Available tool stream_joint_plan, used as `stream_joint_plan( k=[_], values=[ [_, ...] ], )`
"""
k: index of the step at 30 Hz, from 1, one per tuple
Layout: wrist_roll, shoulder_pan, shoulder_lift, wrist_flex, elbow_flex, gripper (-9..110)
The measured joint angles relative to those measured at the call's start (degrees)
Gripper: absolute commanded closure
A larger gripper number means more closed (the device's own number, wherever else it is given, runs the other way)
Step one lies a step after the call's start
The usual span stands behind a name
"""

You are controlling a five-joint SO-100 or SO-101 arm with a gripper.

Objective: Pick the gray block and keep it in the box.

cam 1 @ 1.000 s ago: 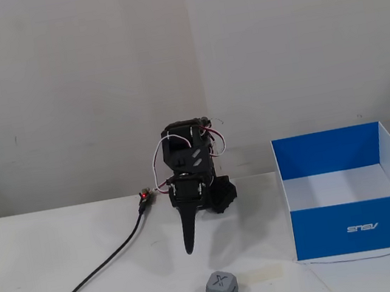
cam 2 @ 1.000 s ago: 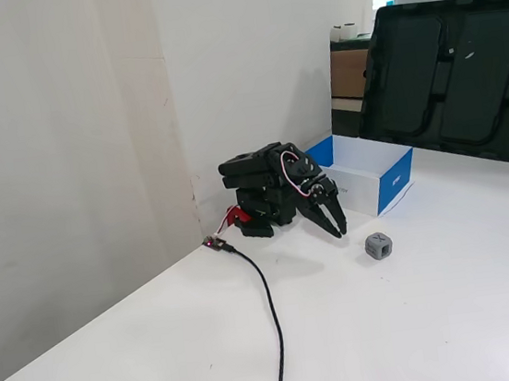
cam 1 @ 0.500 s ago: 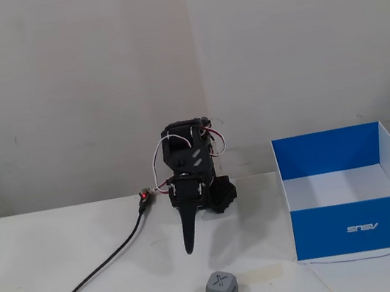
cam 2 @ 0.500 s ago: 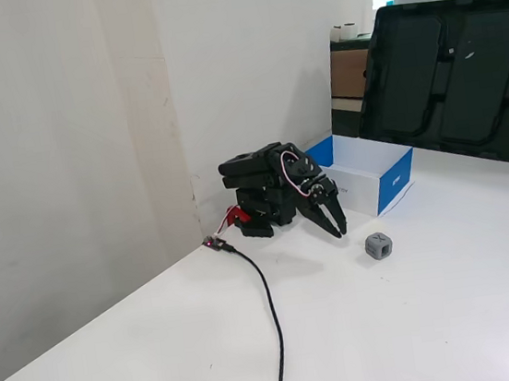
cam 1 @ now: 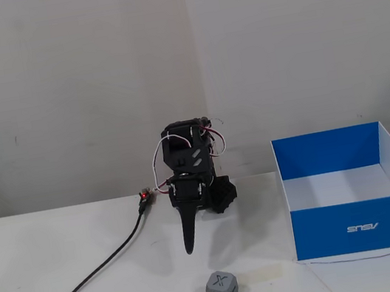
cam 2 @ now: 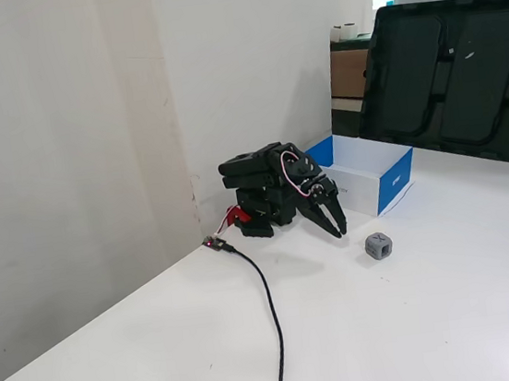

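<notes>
1. While the arm (cam 1: 190,162) sits folded low against the back wall, its gripper (cam 1: 190,246) points down toward the table (cam 1: 63,250) with the tips hanging just above the surface.
2. Seen from the side in a fixed view, the gripper (cam 2: 337,227) shows its two fingers slightly parted near the tips, with nothing between them; from the front they line up as one dark spike, so the gap shows only from the side.
3. Resting on the white table, the gray block (cam 1: 222,288) lies in front of the gripper and a little to the right in the front fixed view, clear of the fingertips and touching nothing else.
4. A dark X mark shows on its top face; in the other fixed view the block (cam 2: 378,246) sits just right of the gripper tips.
5. To the right in the front fixed view stands the box (cam 1: 362,227), blue outside, white inside, its logo facing the camera; it is apart from the block, and nothing can be seen inside it.
6. From the arm's base a black cable (cam 1: 96,273) runs across the table to the lower left edge in the front view.
</notes>
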Motion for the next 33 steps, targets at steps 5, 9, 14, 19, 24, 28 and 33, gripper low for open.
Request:
stream_joint_plan(
  k=[5,9,14,19,24,28,33],
  values=[
    [0.00,0.00,0.00,0.00,0.00,101],
    [0.00,0.00,0.00,0.00,0.00,101],
    [0.00,0.00,0.00,0.00,0.00,101],
    [0.00,-0.26,0.00,0.00,0.00,101],
    [-0.09,-0.35,0.00,0.00,0.00,101],
    [-0.09,-1.93,0.00,0.00,0.00,101],
    [0.00,-1.76,0.00,0.00,0.00,101]
  ],
)
